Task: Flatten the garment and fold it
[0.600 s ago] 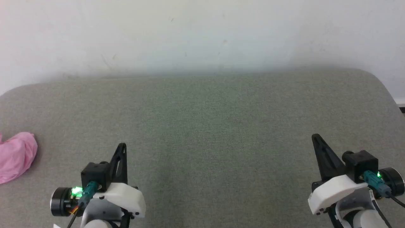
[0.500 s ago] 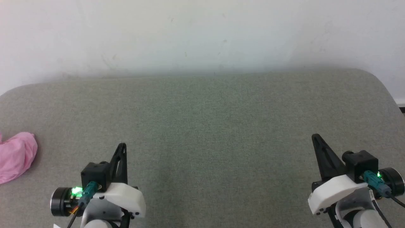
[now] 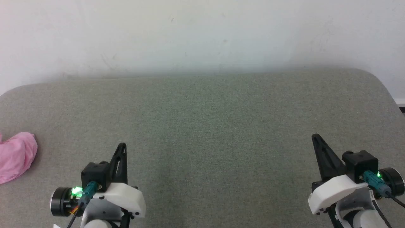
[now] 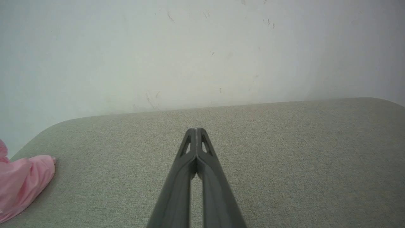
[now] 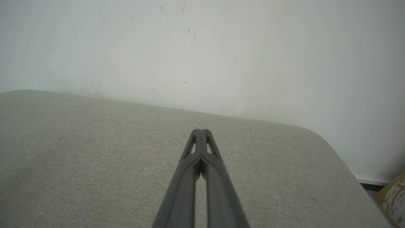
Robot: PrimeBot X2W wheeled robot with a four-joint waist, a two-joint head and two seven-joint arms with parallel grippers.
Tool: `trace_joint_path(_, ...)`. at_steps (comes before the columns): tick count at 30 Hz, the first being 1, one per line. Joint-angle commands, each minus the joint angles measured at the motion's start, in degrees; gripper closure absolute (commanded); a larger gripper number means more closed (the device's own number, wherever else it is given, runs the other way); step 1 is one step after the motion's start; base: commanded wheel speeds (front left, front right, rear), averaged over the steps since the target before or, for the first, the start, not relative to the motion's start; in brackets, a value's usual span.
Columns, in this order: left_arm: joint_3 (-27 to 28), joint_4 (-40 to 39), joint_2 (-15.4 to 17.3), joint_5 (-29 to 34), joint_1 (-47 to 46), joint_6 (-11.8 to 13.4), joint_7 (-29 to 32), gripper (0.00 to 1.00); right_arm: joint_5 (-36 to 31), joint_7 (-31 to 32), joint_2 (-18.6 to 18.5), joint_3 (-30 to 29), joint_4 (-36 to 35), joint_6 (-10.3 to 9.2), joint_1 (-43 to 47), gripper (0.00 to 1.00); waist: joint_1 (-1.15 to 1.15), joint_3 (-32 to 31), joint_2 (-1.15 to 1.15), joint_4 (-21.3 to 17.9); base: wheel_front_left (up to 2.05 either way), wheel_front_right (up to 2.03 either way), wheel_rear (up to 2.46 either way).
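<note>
1. Currently, the grey upholstered surface (image 3: 202, 107) takes up the lower two thirds of the head view. Its bare middle and right give wide room for spreading cloth. Its rounded corners fall away at upper left and upper right, so the work is best kept central.
2. White wall (image 3: 202, 31) runs across the top and closes off the far edge, so there is no room to push anything beyond it.
3. The garment (image 3: 15, 155), pink, lies bunched at the left edge of the frame, partly cut off and well apart from both grippers. It is not yet flattened. Judgement: it needs dragging toward the centre first.
4. Left gripper (image 3: 121, 146), lower left: jaws pressed together, empty. It is the nearer one to the cloth, so probably the one to reach.
5. Right gripper (image 3: 315, 136), lower right: fingers likewise pressed together, empty, parked over bare fabric.
6. Cardboard corner (image 5: 392, 196), lower right of the right wrist view, sits off the surface past its edge.
</note>
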Motion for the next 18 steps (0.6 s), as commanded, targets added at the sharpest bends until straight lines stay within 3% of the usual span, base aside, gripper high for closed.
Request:
trace_joint_path(1,0.2,-0.3,-0.3,0.4,0.3,-0.5,0.0,1.00,-0.4,0.0,0.2,0.0,0.0,-0.12,0.5,1.00,0.00,0.0,0.00,0.0,0.00,0.00,0.00)
trace_joint_path(4,0.0,0.0,0.0,0.0,0.0,0.0,0.0,1.00,0.0,0.0,0.0,0.0,0.0,0.00,0.0,1.00,0.00,0.0,0.00,0.0,0.00,0.00,0.00)
trace_joint_path(5,0.0,0.0,0.0,0.0,0.0,0.1,0.0,0.00,0.0,0.0,0.0,0.0,0.0,0.00,0.0,0.00,0.00,0.0,0.00,0.0,0.00,0.00,0.00)
trace_joint_path(18,-0.9,-0.6,0.0,0.0,-0.2,1.9,-1.6,0.00,2.3,-1.6,0.0,-1.0,-1.7,-0.01,0.1,0.00,0.00,0.3,0.00,0.2,0.00,0.00,0.00)
